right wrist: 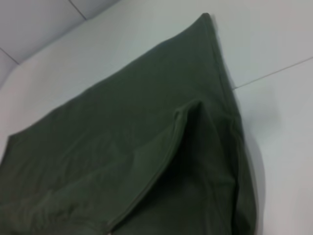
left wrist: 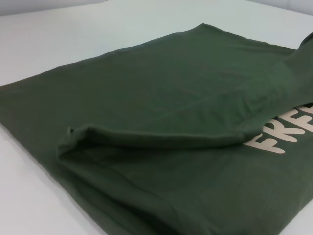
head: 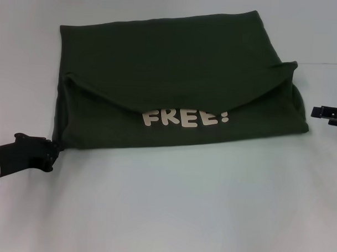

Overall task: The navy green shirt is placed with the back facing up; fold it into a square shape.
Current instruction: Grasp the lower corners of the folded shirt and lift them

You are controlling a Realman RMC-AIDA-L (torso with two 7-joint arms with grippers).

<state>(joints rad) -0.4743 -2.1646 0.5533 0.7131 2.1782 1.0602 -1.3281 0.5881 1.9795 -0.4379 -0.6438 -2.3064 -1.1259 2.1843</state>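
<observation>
Currently on the white table (head: 165,214), three items: one shirt, two grippers

Item one, the navy green shirt (head: 165,59). It lies flat across the middle and far part of the table, partly folded. Its near portion is turned over, so the cream letters "FREE!" (head: 186,119) face up near the front edge. A plain flap from the far part droops over that portion in a shallow curve, its lowest edge touching the tops of the letters. At each end of the flap the cloth bunches into a raised fold, one on my left and one on my right. In my left wrist view the shirt (left wrist: 161,98) shows a rolled fold crossing it, with part of the lettering (left wrist: 288,134) beside the fold. In my right wrist view the shirt (right wrist: 146,147) shows a hemmed edge running along a raised ridge and one corner pointing away

Item two, my left gripper (head: 52,149). It sits low at the shirt's near left corner, its tip touching the cloth there. I cannot tell how far its fingers are parted, or whether they pinch the corner

Item three, my right gripper (head: 319,112). It sits near the shirt's right side, apart from the cloth, holding nothing; the finger gap cannot be told
</observation>
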